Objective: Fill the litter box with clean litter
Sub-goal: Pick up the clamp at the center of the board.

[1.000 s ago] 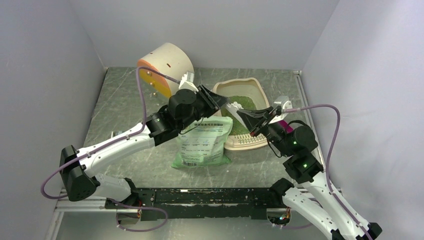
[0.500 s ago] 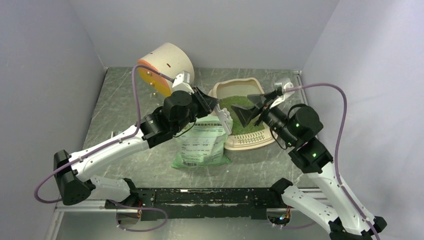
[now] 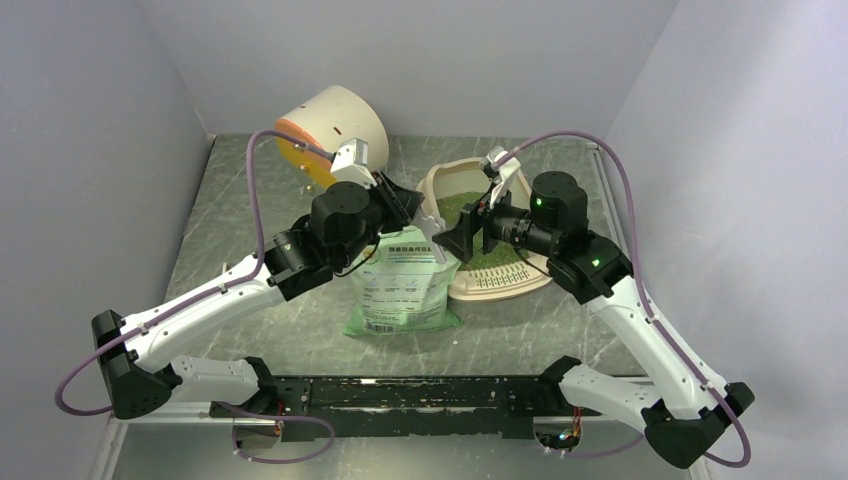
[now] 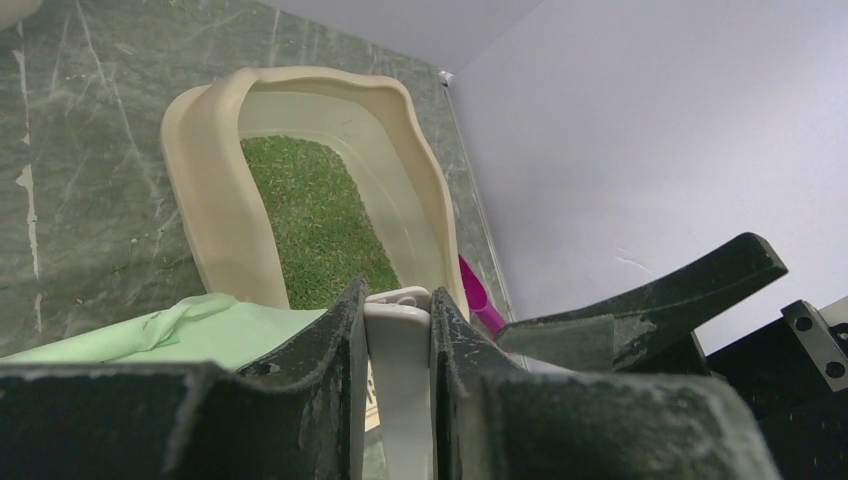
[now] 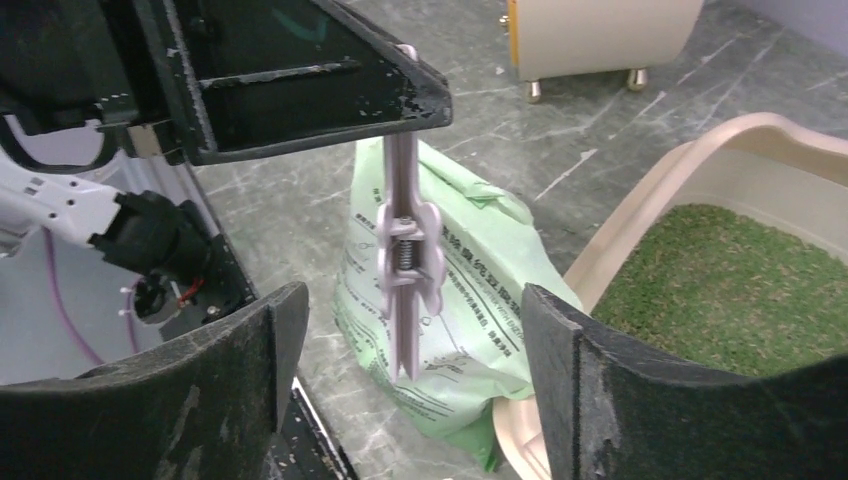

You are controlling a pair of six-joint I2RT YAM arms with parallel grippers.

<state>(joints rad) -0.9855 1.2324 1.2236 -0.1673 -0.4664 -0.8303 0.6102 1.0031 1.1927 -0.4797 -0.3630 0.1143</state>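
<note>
Between the left fingers (image 4: 325,345) a white spring clip (image 4: 398,370) is pinched, both pads closed flat against its sides. From the right wrist the clip (image 5: 408,270) is seen hanging downward from them, its spring in view. The right fingers (image 5: 620,380) are spread wide and nothing is held in them. They are pointed at the hanging clip, which is framed in the gap between them and is not touched.

Just behind the clip a light-green printed bag (image 5: 470,270) is stood on the table (image 3: 230,220). Whether the clip touches the bag cannot be told.

Immediately to the right of the bag the litter box (image 3: 500,285) is set on the table, its near left rim overlapped by the bag's edge and its slotted ledge turned toward the arm bases. The clean litter (image 4: 310,220) is spread as a grainy green bed over the bottom of the box.

A magenta scoop (image 4: 480,305) is partly seen beyond the box's right rim. At the back of the table, left of the box, a cream cabinet (image 3: 335,125) with an orange face is placed.
</note>
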